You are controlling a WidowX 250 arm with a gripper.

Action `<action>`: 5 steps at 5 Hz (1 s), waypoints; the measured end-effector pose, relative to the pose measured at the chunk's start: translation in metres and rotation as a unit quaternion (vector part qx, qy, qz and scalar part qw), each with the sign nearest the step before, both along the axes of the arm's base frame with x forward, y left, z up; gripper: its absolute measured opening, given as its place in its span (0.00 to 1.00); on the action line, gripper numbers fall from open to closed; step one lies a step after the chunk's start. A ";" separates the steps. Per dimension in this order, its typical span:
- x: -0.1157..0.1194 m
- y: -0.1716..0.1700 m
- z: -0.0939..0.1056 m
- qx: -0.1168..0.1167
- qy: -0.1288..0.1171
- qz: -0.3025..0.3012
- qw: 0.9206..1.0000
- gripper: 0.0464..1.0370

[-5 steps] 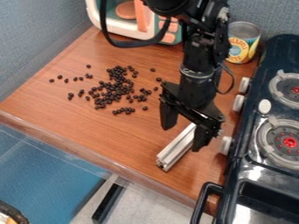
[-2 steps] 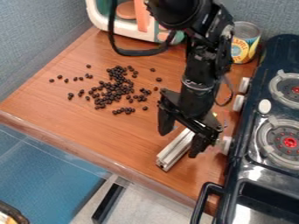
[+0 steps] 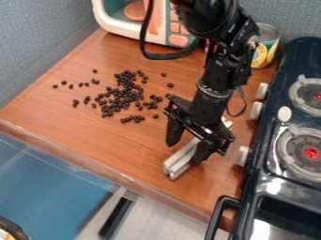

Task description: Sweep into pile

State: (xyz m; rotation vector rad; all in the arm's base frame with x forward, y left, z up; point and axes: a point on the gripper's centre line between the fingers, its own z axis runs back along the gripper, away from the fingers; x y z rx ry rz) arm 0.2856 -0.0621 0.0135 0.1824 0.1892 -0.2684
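Scattered beads (image 3: 125, 96) lie on the left and middle part of the desk (image 3: 94, 136), nearer than the toy microwave (image 3: 119, 26) at the far side. At the far right of the desk, a can (image 3: 266, 49) stands to the right of the microwave and just beside the stove (image 3: 285, 154). The stove runs along the right side, with 2 burners on top, 1 far and 1 near. A bar (image 3: 176, 165) lies aslant, right of and nearer than the beads, its near end toward the left. The claw (image 3: 186, 146) is over the bar, left of the stove.
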 end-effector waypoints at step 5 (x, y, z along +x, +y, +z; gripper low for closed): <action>0.060 0.009 0.109 -0.110 -0.102 0.069 0.986 0.34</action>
